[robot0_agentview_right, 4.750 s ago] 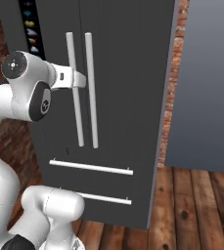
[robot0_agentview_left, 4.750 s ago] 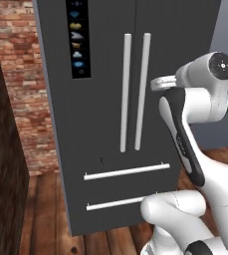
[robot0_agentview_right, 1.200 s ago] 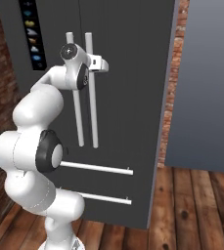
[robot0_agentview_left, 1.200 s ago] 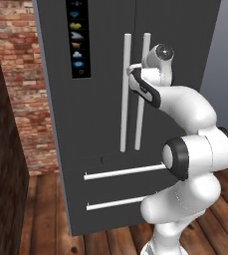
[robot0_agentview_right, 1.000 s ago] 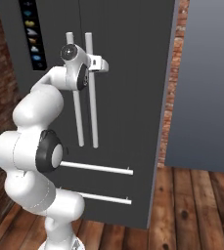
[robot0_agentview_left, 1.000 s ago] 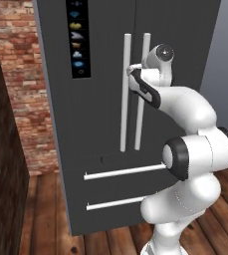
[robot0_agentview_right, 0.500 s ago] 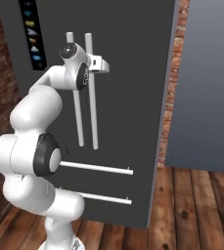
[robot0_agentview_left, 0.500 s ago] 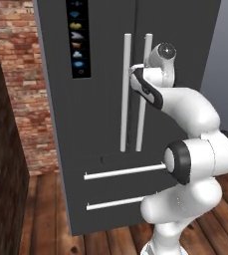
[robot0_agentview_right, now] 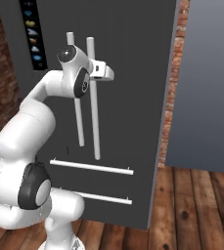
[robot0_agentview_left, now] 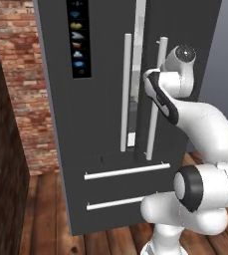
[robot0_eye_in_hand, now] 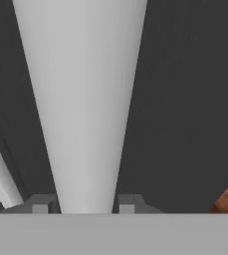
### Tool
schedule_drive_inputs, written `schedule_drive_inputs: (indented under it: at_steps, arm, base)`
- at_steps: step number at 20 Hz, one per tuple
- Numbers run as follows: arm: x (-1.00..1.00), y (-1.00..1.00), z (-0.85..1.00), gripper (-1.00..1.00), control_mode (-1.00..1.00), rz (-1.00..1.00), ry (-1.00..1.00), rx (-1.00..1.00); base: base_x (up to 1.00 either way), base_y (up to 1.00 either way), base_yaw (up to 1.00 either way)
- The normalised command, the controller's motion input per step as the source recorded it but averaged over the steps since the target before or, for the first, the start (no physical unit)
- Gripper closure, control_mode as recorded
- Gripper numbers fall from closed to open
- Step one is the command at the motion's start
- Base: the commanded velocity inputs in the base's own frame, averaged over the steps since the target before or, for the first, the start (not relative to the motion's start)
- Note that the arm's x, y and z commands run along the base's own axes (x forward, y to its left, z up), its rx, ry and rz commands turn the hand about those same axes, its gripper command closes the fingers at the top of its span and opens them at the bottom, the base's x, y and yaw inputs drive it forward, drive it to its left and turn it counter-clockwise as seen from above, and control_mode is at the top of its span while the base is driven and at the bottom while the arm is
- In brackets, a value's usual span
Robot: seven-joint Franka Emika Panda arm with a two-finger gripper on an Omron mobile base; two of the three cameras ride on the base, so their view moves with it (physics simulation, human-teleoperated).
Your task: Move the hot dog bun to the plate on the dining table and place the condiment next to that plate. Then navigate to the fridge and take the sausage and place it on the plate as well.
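Fridge (robot0_agentview_left: 105, 99) stands tall and dark grey right in front of the robot, with a brick wall (robot0_agentview_left: 26, 94) beside it and a wood floor (robot0_agentview_right: 191, 205) below. It has two long pale bar handles. The gripper (robot0_eye_in_hand: 83, 201) is closed around the right handle (robot0_agentview_right: 93, 97), up near its top. In the hand view, the pale bar runs straight up between the two dark finger tips, and both tips press against its sides. In the left base view there is a thin bright gap (robot0_agentview_left: 135, 74) between the two doors, so the right door looks just a little bit open.

The two lower drawers (robot0_agentview_left: 125, 187) are shut.

How far along is the job? The robot is already at the fridge, so the drive there looks done. The bun, the plate, the table and the yellow bottle are somewhere else, so I cannot tell from here if those steps went well. The sausage is probably inside, behind the door.

What is left, I think: pull the door wide open, let go of the handle, find the sausage, pick it up, go back to the table and put it on the plate.
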Motion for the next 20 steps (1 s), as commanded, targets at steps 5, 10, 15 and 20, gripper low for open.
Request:
schedule_drive_inputs:
  at_steps: [5,10,15,20]
  arm:
    - [-0.73,-0.68,0.31,1.00,-1.00,-0.01,-0.02,0.00]
    - [-0.61,-0.73,0.43,1.00,-1.00,0.00,-0.03,0.00]
    - [-0.35,-0.65,0.56,1.00,-1.00,0.00,0.00,0.00]
    - [-0.34,-0.38,0.44,-1.00,-1.00,-0.01,0.00,-0.01]
  base:
    - [0.00,0.00,0.00]
    - [0.00,0.00,0.00]
    - [0.00,0.00,0.00]
    - [0.00,0.00,0.00]
